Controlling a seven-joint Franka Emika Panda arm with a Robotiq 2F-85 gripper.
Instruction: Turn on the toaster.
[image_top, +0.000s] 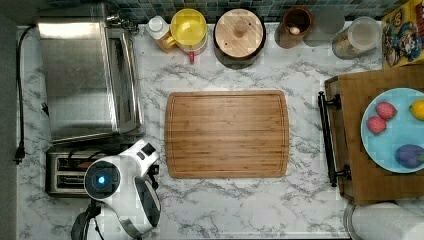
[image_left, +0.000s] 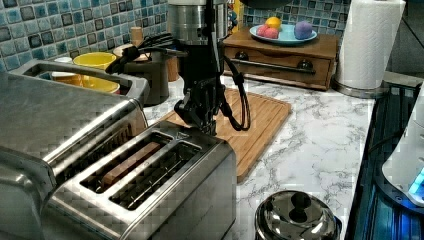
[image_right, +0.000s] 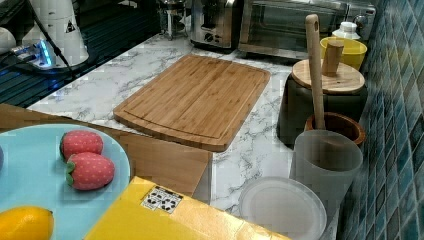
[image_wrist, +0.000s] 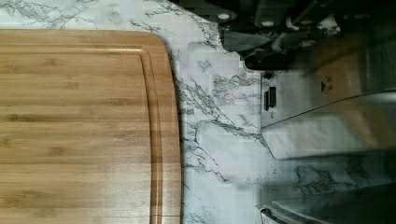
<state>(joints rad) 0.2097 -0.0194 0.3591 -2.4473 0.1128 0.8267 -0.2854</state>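
Observation:
The toaster (image_left: 150, 175), a small brushed-steel box with two long top slots, stands in the left view's foreground next to the toaster oven. In the top view the toaster (image_top: 62, 172) is at the lower left, partly under my arm. My gripper (image_left: 201, 120) hangs shut with nothing in it at the toaster's far end, the end facing the cutting board, with its tips about level with the toaster's top edge. In the wrist view my gripper (image_wrist: 273, 39) is near a black lever knob (image_wrist: 267, 60) on the toaster's steel end face (image_wrist: 327, 88). I cannot tell whether they touch.
The big steel toaster oven (image_top: 85, 75) stands beside the toaster. A bamboo cutting board (image_top: 227, 134) lies mid-counter. Jars, a yellow cup (image_top: 189, 27) and a lidded pot (image_top: 239, 35) line the back wall. A wooden tray holds a blue fruit plate (image_top: 395, 145). A steel pot lid (image_left: 295, 215) sits near the counter's front.

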